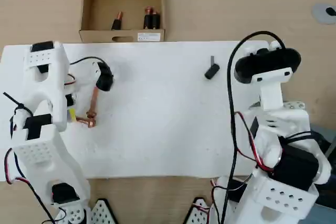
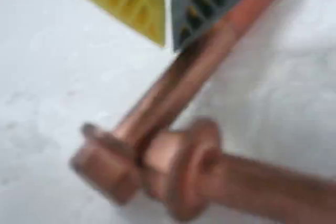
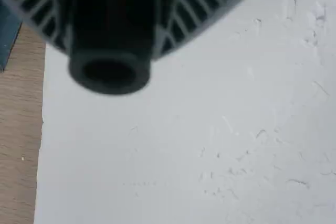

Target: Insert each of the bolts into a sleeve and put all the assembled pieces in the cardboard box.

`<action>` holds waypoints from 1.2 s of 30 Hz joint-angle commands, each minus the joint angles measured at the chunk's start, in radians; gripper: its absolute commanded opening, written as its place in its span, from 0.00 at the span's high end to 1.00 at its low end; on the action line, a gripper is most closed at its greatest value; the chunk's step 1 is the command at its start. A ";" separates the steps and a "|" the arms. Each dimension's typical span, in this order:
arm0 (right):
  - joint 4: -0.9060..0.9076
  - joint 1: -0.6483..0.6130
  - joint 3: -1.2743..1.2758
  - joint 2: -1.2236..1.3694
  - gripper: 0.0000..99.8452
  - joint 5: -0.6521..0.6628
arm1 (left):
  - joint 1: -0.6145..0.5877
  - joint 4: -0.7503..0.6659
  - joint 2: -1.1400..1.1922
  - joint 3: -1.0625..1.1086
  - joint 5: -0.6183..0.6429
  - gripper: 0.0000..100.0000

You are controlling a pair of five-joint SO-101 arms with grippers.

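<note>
Up close: left end effector (image 2: 169, 41) is over bolt (image 2: 173, 93); right end effector (image 3: 116, 9), seemingly, clamps sleeve (image 3: 110, 56).

Your table (image 1: 220, 14) carries a white mat (image 1: 157, 129), with the cardboard box (image 1: 88, 9) just beyond its far edge. In front of the box's left corner, a copper bolt (image 1: 94, 100) and a second bolt (image 1: 84, 121) rest on the mat, ends touching

You are looking at a brightly, evenly lit counter (image 1: 220, 14). Soft light from above is casting only faint shadows beside the arms, and the white mat (image 1: 157, 129) is glowing without hard glare. Close up, the copper bolt (image 2: 210, 61) is blurring and catching soft highlights, and the black sleeve (image 3: 110, 51) is sitting dark and out of focus.
</note>
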 commanded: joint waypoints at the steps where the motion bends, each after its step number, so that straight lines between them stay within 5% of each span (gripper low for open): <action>1: 0.003 0.008 -0.061 -0.008 0.99 0.005 | 0.020 0.018 -0.012 -0.068 -0.110 0.99; 12: 0.003 0.008 -0.061 -0.008 0.99 0.005 | 0.035 0.018 -0.222 -0.091 -0.086 0.99; 20: 0.003 0.013 -0.062 -0.010 0.99 0.003 | 0.083 0.018 -0.260 -0.091 0.107 0.99; 26: 0.003 0.015 -0.061 -0.012 0.99 0.003 | 0.137 0.009 -0.260 -0.092 0.391 0.99; 36: 0.025 0.010 -0.068 -0.007 0.99 0.003 | 0.167 -0.187 -0.259 -0.081 1.039 0.99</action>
